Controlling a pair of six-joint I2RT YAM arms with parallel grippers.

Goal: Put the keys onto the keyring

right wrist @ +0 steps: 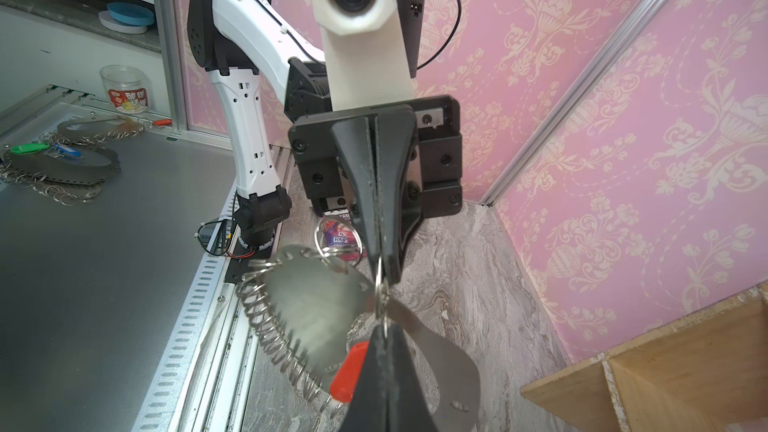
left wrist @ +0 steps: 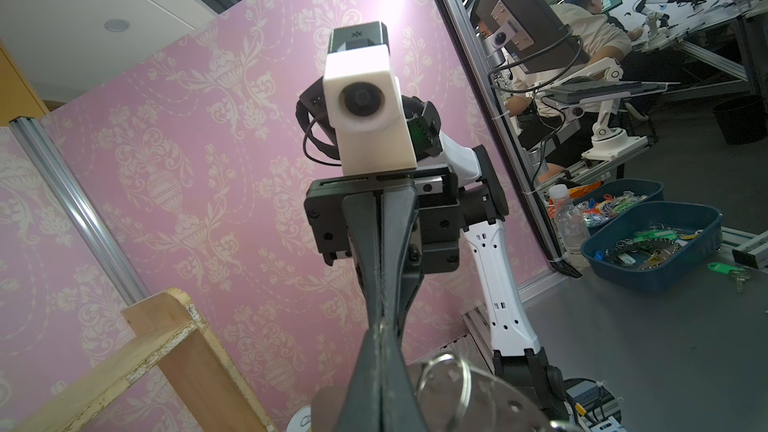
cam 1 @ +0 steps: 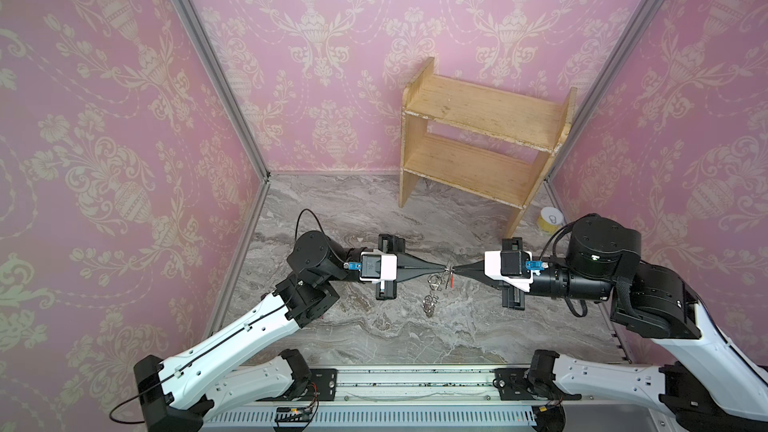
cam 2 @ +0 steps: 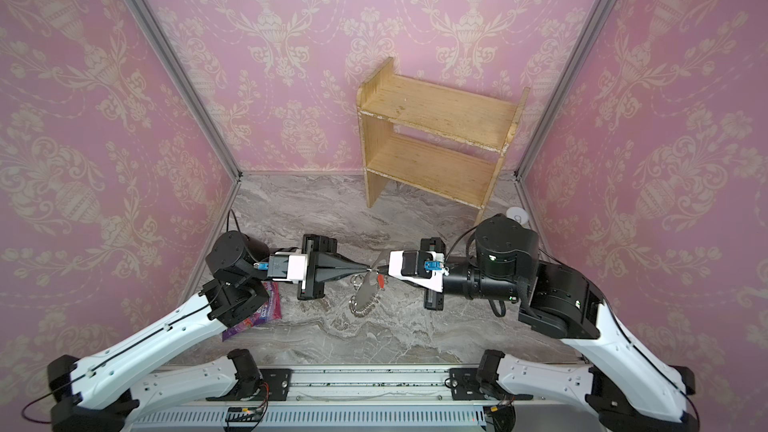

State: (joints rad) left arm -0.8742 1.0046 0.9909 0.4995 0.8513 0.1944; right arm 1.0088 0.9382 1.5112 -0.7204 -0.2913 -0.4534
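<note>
Keyring [right wrist: 316, 305], centre frame: stiff, light, free-swinging; we judge rim grips best. Left gripper [right wrist: 380, 263] pinches its rim; right gripper [right wrist: 384, 347] seemingly pinches tiny, slippery keys [right wrist: 348, 371].

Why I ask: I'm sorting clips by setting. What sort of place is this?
Likely a mock room in a robot lab: wallpaper panels on metal posts, a marble-look tabletop, and a person at a monitor outside.

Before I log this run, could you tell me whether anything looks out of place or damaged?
A purple packet lies on the table, half hidden under the left arm, an odd stray here. The wooden shelf has chipped, pale front edges.
</note>
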